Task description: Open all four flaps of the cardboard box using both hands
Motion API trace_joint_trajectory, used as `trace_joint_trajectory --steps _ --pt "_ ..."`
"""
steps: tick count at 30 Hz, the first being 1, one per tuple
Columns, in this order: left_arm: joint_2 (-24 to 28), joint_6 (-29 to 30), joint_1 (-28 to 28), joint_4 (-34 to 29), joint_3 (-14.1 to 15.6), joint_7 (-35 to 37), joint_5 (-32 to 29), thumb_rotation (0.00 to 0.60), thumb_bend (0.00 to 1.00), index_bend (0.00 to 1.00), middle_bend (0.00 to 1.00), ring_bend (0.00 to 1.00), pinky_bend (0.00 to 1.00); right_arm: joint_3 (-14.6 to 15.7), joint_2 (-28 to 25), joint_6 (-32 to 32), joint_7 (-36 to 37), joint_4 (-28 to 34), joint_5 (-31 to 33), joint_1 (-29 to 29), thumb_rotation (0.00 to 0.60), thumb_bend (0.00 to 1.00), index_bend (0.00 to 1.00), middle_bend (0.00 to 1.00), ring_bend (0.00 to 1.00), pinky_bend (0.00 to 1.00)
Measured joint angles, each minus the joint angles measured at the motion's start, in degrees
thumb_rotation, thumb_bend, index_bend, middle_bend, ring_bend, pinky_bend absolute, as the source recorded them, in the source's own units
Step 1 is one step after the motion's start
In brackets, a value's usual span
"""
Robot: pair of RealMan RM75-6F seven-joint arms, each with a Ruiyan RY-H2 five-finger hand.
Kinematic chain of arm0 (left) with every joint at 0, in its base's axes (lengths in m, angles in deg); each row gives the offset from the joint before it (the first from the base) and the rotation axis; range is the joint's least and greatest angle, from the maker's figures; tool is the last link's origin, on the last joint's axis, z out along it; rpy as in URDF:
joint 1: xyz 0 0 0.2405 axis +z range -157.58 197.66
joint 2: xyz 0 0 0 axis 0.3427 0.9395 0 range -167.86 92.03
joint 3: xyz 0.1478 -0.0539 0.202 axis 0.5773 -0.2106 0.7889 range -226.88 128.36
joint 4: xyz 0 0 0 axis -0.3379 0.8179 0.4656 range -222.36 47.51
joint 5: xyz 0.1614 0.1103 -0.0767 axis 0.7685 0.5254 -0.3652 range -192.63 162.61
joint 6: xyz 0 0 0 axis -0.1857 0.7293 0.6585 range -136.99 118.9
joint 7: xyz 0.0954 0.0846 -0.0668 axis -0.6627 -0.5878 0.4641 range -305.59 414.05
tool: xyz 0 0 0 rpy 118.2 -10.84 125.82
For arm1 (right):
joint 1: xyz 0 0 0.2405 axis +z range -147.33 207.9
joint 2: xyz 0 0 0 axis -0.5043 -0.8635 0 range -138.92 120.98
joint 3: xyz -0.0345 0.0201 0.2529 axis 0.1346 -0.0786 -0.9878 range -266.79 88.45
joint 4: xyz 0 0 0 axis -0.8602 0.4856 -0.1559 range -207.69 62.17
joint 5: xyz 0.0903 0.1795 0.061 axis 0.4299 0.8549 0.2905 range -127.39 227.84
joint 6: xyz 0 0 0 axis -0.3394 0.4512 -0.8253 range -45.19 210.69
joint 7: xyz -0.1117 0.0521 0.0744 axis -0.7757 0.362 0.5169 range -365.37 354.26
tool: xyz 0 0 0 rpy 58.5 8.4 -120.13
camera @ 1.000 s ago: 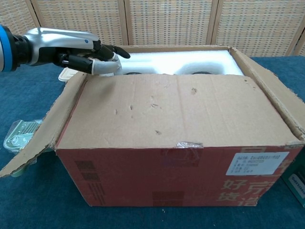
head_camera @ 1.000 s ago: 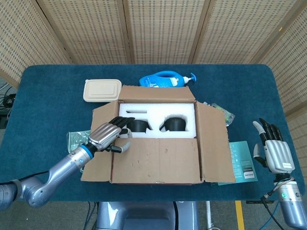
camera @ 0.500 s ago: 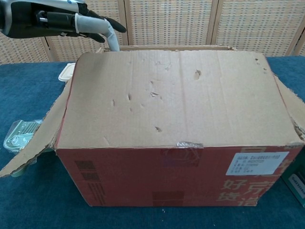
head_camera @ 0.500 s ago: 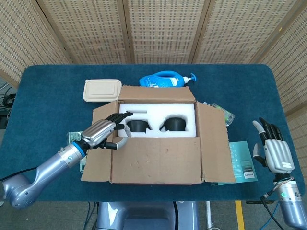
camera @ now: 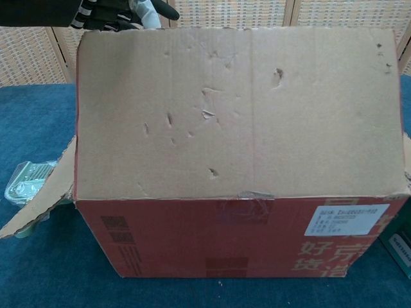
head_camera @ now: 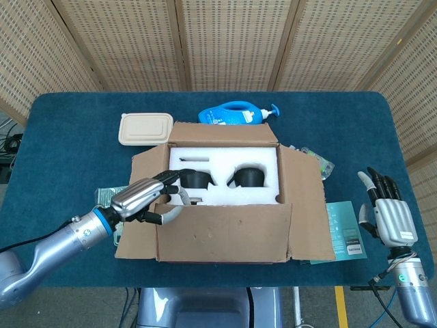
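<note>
The cardboard box (head_camera: 225, 242) stands mid-table, its red front wall (camera: 225, 237) filling the chest view. Its near flap (camera: 237, 109) is raised partway, still slanting over the box. My left hand (head_camera: 147, 195) grips that flap's left top corner, fingers inside the box and thumb on the outer face; its fingertips (camera: 119, 9) peek over the flap's top edge. The far flap (head_camera: 225, 132), left flap (head_camera: 140, 229) and right flap (head_camera: 304, 205) lie spread outward. White foam (head_camera: 225, 160) with two black items (head_camera: 249, 176) shows inside. My right hand (head_camera: 388, 215) hangs open over the table's right front, touching nothing.
A blue detergent bottle (head_camera: 235, 113) and a beige lidded container (head_camera: 145, 128) lie behind the box. A green packet (head_camera: 108, 198) sits left of it, also the packet (camera: 26, 179) in the chest view. A teal booklet (head_camera: 345, 232) lies to the right.
My left hand has risen and lifted the near flap higher, uncovering a little more foam. The right hand has not moved.
</note>
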Motion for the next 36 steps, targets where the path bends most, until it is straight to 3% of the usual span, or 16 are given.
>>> trace_joint_trajectory --steps 8,18,24,36 --pt "3.82 3.33 0.59 -1.81 2.13 10.36 12.44 0.194 0.46 0.40 0.00 0.00 0.00 -0.03 -0.10 -0.20 -0.16 0.35 -0.13 -0.06 0.600 0.78 0.00 0.00 0.00 0.00" --pt "7.93 9.92 -0.22 -3.25 8.25 18.79 25.07 0.190 0.46 0.40 0.00 0.00 0.00 -0.04 -0.24 -0.52 -0.40 0.70 -0.26 -0.18 0.600 0.78 0.00 0.00 0.00 0.00" --pt "9.40 12.36 -1.88 -3.34 11.67 22.14 29.04 0.188 0.45 0.40 0.00 0.00 0.00 0.01 -0.25 -0.62 -0.47 0.86 -0.27 -0.28 0.600 0.78 0.00 0.00 0.00 0.00" --pt "9.62 11.24 -6.44 -3.13 17.21 25.44 33.67 0.183 0.44 0.40 0.00 0.00 0.00 -0.01 -0.29 -0.71 -0.25 0.79 -0.28 -0.37 0.600 0.78 0.00 0.00 0.00 0.00"
